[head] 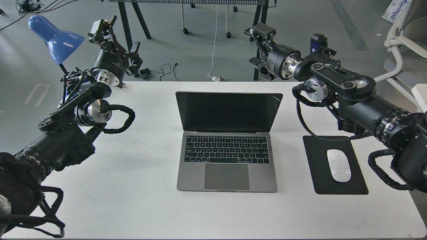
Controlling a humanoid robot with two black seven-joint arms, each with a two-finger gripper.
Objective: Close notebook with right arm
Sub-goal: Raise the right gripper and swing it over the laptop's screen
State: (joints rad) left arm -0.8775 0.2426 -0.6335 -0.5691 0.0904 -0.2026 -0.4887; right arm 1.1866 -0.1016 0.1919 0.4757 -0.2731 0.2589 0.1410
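The notebook (227,176), a space-grey laptop, stands open in the middle of the white table, its black screen (228,111) upright and facing me. My right arm (337,83) reaches in from the right and lies across the back right of the table. Its gripper (254,46) is open and empty, behind and above the screen's top right corner, apart from it. My left gripper (116,38) is open and empty, raised at the table's back left corner, far from the notebook.
A black mouse pad (320,180) with a white mouse (338,165) lies right of the notebook, under my right arm. A blue desk lamp (56,36) stands at the back left. The table's (133,200) far edge runs just behind the screen.
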